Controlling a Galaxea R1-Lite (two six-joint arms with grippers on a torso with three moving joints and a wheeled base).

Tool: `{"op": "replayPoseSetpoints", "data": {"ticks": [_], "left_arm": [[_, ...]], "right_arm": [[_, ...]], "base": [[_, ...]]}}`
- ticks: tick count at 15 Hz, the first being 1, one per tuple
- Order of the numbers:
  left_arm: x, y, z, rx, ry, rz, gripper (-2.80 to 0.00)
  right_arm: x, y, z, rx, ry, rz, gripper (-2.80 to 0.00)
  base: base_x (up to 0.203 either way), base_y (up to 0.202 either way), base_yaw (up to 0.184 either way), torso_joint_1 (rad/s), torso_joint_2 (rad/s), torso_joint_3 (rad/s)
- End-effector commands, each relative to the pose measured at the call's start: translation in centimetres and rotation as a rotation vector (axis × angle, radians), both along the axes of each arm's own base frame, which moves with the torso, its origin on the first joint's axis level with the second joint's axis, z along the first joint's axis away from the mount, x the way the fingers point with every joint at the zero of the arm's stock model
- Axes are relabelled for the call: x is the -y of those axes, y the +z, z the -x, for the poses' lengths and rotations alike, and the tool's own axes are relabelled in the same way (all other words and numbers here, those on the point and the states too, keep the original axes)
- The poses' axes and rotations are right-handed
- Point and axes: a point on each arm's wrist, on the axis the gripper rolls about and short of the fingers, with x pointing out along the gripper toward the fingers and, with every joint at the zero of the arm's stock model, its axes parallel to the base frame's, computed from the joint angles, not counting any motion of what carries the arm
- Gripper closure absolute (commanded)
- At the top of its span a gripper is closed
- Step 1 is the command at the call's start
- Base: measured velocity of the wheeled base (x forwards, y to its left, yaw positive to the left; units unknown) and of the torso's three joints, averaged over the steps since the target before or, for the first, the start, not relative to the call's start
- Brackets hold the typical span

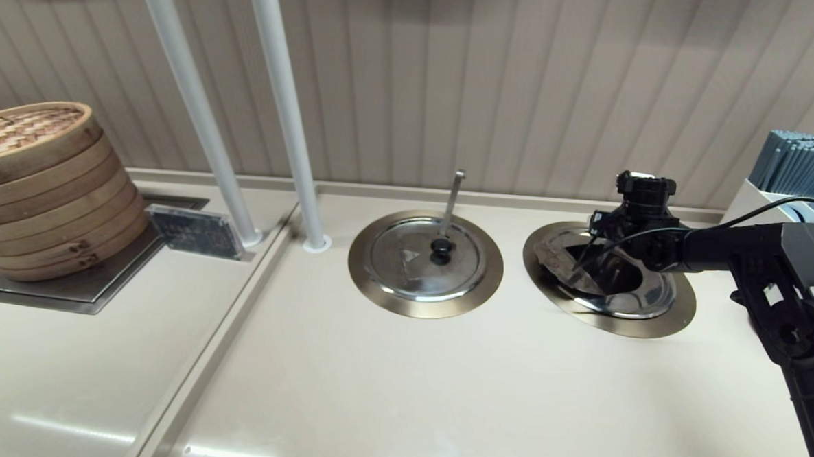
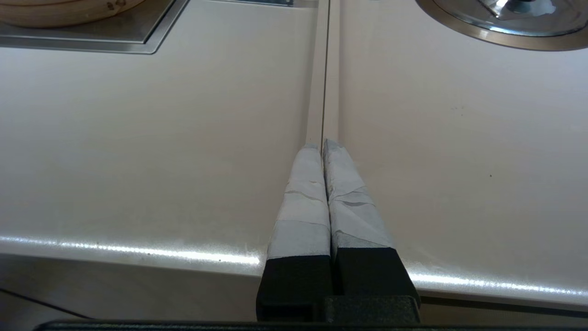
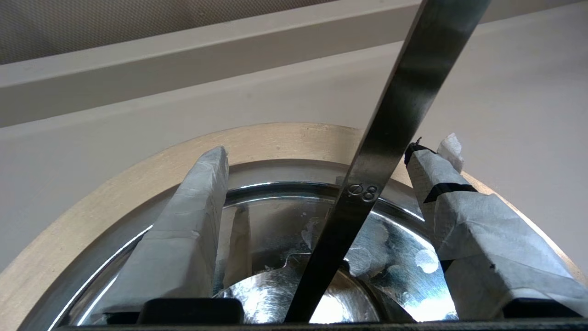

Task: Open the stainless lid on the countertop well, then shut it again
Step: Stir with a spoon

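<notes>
The countertop well's bronze rim [image 1: 678,317] [image 3: 138,184] lies at the right of the counter. Its stainless lid [image 1: 641,299] [image 3: 395,266] covers the whole well. The lid lies flat, and a dark reflection [image 1: 601,271] shows in it. My right gripper [image 1: 587,260] [image 3: 327,154] hovers over the closed lid, open, its taped fingers [image 3: 193,220] wide apart. A flat steel handle [image 3: 399,115] rises slanting between them and touches neither. The lid's knob is hidden. My left gripper [image 2: 321,145] is shut on nothing, well above the counter seam near the front edge.
A twin well with closed lid [image 1: 412,260], black knob [image 1: 440,247] and upright ladle handle [image 1: 453,199] sits mid-counter. Two white poles [image 1: 285,106] rise to the left of it. A bamboo steamer [image 1: 38,185] stands far left, a small placard [image 1: 197,232] beside it, a chopstick holder [image 1: 801,167] far right.
</notes>
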Motion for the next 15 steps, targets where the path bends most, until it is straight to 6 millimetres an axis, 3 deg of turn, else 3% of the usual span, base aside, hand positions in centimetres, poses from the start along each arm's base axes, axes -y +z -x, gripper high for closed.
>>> {"op": "replayPoseSetpoints", "data": {"ticks": [1,4,9,10,15], "left_arm": [[0.0,0.0,0.0,0.000,0.001,0.000,0.00],[0.0,0.0,0.0,0.000,0.001,0.000,0.00],[0.0,0.0,0.0,0.000,0.001,0.000,0.00],[0.0,0.0,0.0,0.000,0.001,-0.001,0.00],[0.0,0.0,0.0,-0.001,0.001,0.000,0.00]], "right_arm": [[0.3,-0.9,-0.2,-0.016,-0.007,0.000,-2.80],[0.6,-2.1,-0.4,-0.033,-0.010,-0.002,-2.80],[0.5,-2.5,-0.6,-0.010,-0.006,0.003,-2.80],[0.5,-2.4,-0.6,-0.005,-0.007,0.000,0.00],[0.2,-0.7,-0.3,0.029,-0.004,-0.009,0.00]], "base": [[0.000,0.000,0.000,0.000,0.00,0.000],[0.000,0.000,0.000,0.000,0.00,0.000],[0.000,0.000,0.000,0.000,0.00,0.000],[0.000,0.000,0.000,0.000,0.00,0.000],[0.000,0.000,0.000,0.000,0.00,0.000]]}}
